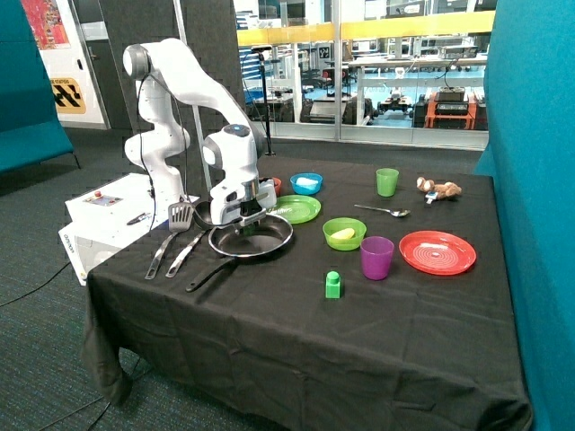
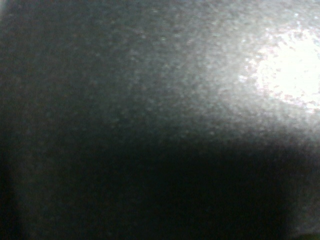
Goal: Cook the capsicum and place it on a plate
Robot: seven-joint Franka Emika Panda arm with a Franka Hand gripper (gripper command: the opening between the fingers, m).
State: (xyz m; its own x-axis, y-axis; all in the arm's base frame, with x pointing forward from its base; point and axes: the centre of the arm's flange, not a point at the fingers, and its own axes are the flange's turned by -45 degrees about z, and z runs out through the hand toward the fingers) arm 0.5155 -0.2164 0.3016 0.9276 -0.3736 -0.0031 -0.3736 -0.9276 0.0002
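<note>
Low inside the frying pan [image 1: 260, 241] — the gripper [image 1: 241, 224]; capsicum hidden.

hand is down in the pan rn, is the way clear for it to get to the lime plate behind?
Probably yes. The hand sits low in the black frying pan, and the lime-green plate lies right behind it, flat, with nothing tall between them. It would only need to lift over the pan rim.
</note>
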